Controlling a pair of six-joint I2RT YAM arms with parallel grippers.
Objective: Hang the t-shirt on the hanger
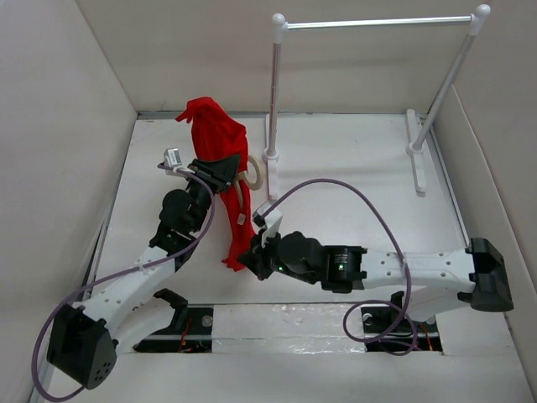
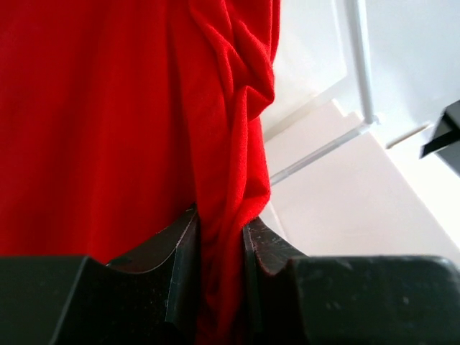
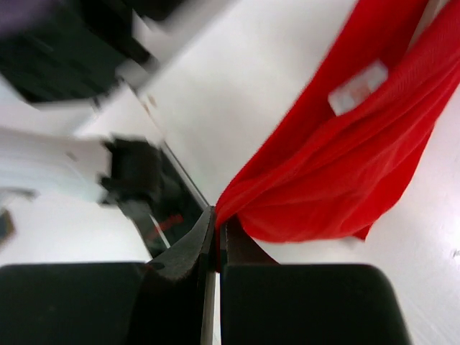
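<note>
The red t-shirt (image 1: 220, 143) hangs stretched between both arms at the left middle of the table. My left gripper (image 1: 220, 172) is shut on a bunched fold of the t-shirt (image 2: 223, 237) and holds its upper part up. My right gripper (image 1: 257, 259) is shut on the t-shirt's lower edge (image 3: 330, 180), pinched between its jaws well above the table. A white tag (image 3: 357, 88) shows on the cloth. The beige hanger (image 1: 249, 180) is mostly hidden behind the cloth; only its curved hook and a thin arm show beside the left gripper.
A white rack (image 1: 274, 101) with a silver rod (image 1: 377, 22) stands at the back right, its feet on the white table (image 1: 352, 185). White walls close in left, right and behind. Purple cables loop off both arms.
</note>
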